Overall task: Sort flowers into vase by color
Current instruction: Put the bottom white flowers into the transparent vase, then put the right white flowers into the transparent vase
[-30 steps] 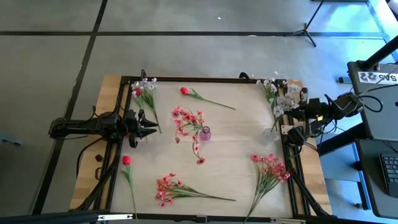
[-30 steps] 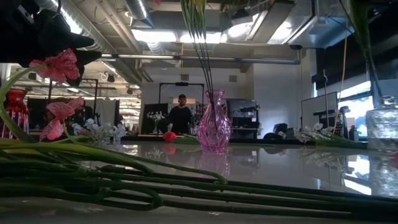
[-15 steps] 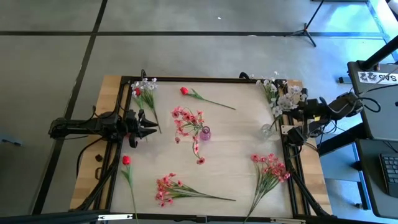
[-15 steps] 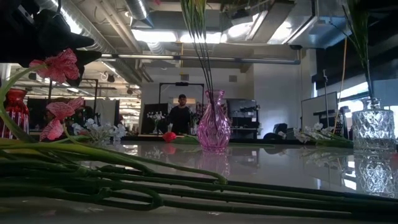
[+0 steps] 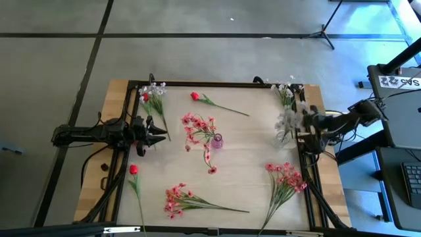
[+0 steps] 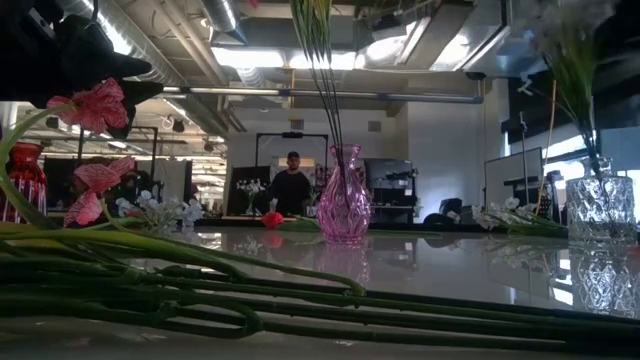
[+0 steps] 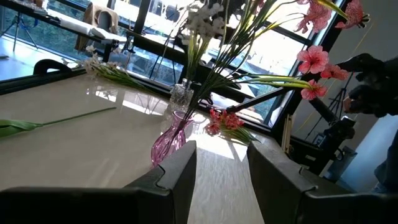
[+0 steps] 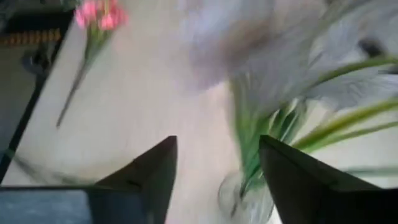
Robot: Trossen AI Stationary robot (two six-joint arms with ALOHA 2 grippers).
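Observation:
A white spray (image 5: pixel 287 122) stands blurred in the clear glass vase (image 5: pixel 283 137) near the table's right edge, its stems (image 6: pixel 582 95) reaching down into the vase (image 6: pixel 600 205). My right gripper (image 5: pixel 304 126) is open just right of it; in its wrist view the stems (image 8: pixel 252 149) show between the spread fingers (image 8: pixel 217 142). The pink vase (image 5: pixel 216 140) at mid-table holds pink flowers (image 5: pixel 197 126). My left gripper (image 5: pixel 161 136) waits open at the left, facing that vase (image 7: pixel 171 138).
Loose on the table lie red buds (image 5: pixel 195 96) (image 5: pixel 133 169), pink sprays (image 5: pixel 177 199) (image 5: pixel 286 176) and white sprays (image 5: pixel 284 92) (image 5: pixel 155 92). A red vase (image 6: pixel 25 180) stands at the far left. A person (image 6: pixel 291 187) is in the room behind.
My right gripper has carried the white spray down to the clear vase, then opened and let go. The spray's blossoms have swung from beside the gripper to over the vase, its stems now inside it.

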